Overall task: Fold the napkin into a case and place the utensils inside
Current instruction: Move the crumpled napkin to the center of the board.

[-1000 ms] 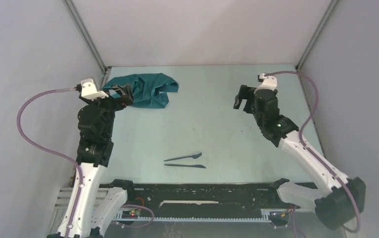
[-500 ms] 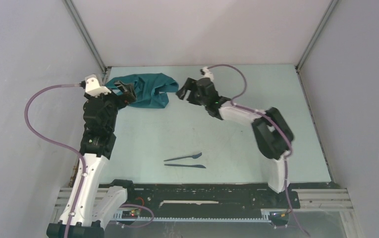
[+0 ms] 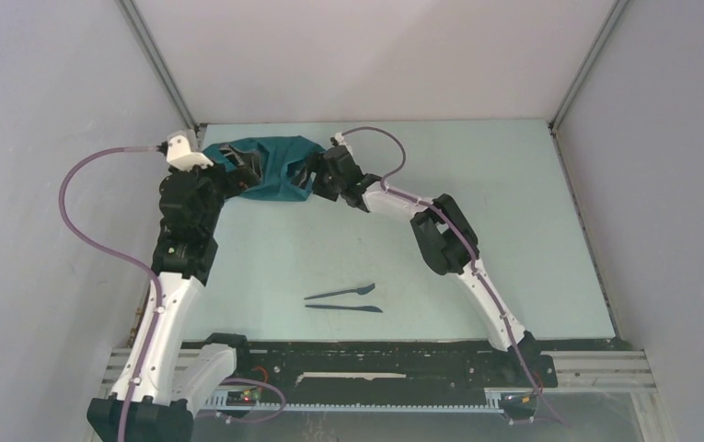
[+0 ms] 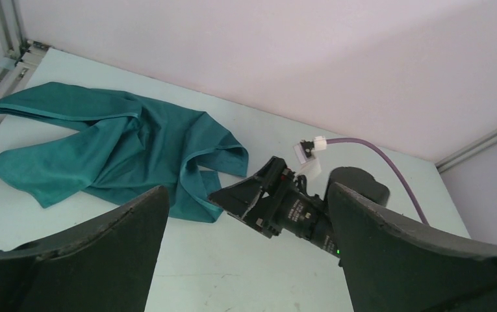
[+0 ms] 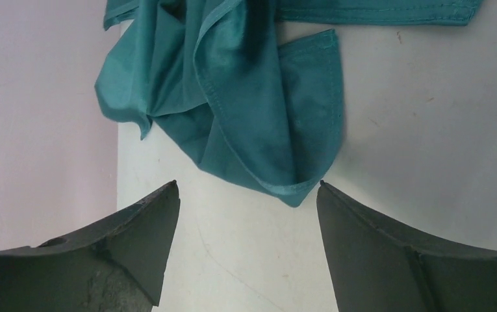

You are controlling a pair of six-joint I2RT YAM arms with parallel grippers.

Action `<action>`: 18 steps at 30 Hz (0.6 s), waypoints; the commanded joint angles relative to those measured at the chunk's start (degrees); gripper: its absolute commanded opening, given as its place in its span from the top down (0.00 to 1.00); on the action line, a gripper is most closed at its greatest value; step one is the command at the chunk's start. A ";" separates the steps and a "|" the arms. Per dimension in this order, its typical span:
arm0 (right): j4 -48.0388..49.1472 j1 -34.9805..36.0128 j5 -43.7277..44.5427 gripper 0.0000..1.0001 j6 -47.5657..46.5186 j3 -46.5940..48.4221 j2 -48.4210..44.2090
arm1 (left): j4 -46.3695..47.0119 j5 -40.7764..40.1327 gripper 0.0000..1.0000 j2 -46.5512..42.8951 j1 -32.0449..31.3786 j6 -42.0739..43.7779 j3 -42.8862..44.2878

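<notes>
The teal-green napkin (image 3: 274, 164) lies crumpled in a loose heap at the back left of the table; no case is in view. My left gripper (image 3: 245, 171) hovers open over its left part, and the left wrist view has the napkin (image 4: 115, 146) ahead of the left gripper (image 4: 249, 188). My right gripper (image 3: 315, 175) is open at the cloth's right edge. A hemmed corner of the napkin (image 5: 258, 110) hangs just between the tips of the right gripper (image 5: 247, 184). Two dark utensils, a fork-like one (image 3: 340, 293) and a knife (image 3: 344, 308), lie side by side near the front.
Grey walls close the table at the back and on both sides, and the napkin sits close to the back left corner post (image 3: 193, 129). The right arm (image 3: 440, 230) stretches diagonally across the middle. A black rail (image 3: 375, 354) runs along the near edge.
The right arm swung from the back right across the table to the napkin's right edge, its jaws narrowing slightly. The left gripper edged a little right over the cloth.
</notes>
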 commanded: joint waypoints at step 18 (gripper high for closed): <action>-12.55 -0.21 4.72 0.75 4.54 16.09 8.30 | 2.60 4.16 0.00 2.08 0.97 -2.18 1.90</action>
